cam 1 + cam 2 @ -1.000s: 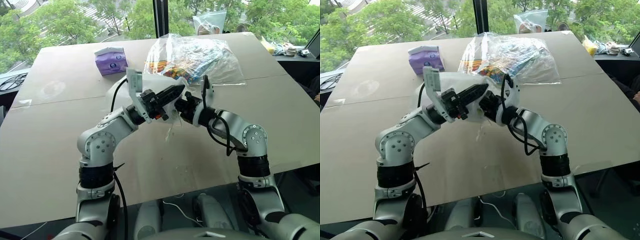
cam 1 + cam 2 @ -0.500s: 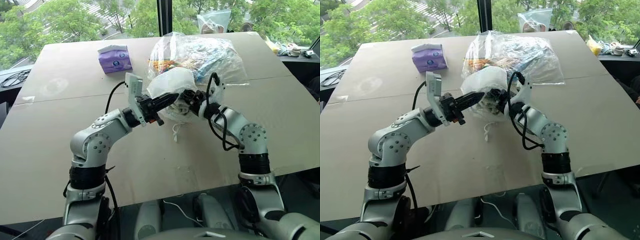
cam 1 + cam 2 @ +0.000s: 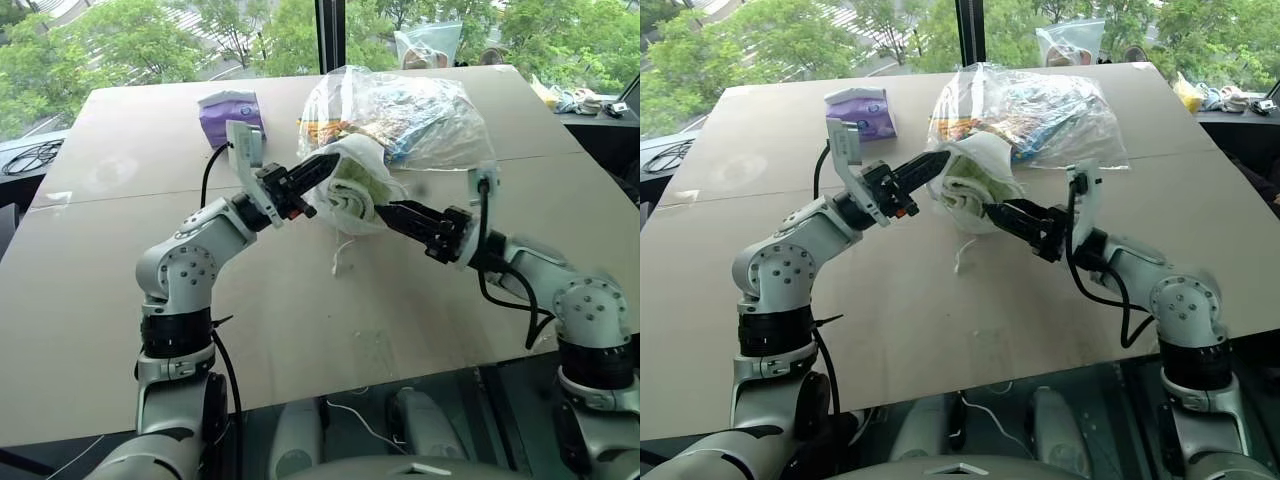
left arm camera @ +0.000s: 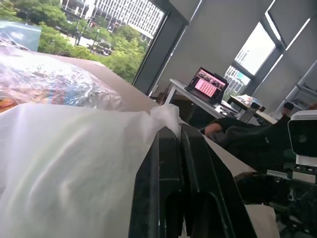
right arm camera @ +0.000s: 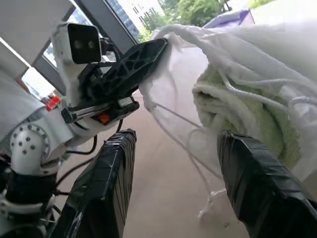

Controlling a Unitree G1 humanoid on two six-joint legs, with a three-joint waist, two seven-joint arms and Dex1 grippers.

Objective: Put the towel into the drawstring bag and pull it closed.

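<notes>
Left gripper [image 3: 325, 166]: jaws pressed together, pinching the rim fabric of the drawstring bag [image 3: 352, 190] at its mouth; the left wrist view shows the two black fingers [image 4: 171, 168] closed with white cloth caught between them. The bag hangs lifted off the table [image 3: 90, 290], over its middle, toward the far edge.

Right gripper [image 3: 397, 212]: jaws standing apart, moderately wide, holding nothing. Its tips sit just beside the bag's lower side; I cannot tell whether they touch the fabric. In the right wrist view the two taped fingers [image 5: 106, 183] frame the bag's mouth with a clear gap between them.

Towel [image 5: 233, 106]: light green, inside the bag, visible through the open mouth and through the thin cloth. White cord [image 3: 341, 256] dangles loose below the bag toward the table; the mouth is not drawn shut.

Surface: tan board table. Purple tissue packet [image 3: 229, 113] near the far left corner. Large clear plastic bag [image 3: 400, 105] of colourful items near the far edge, directly behind the drawstring bag. Windows beyond the far edge show green trees [image 3: 130, 40]. The left wrist view shows an open laptop [image 4: 208, 85] on a desk in the room.
</notes>
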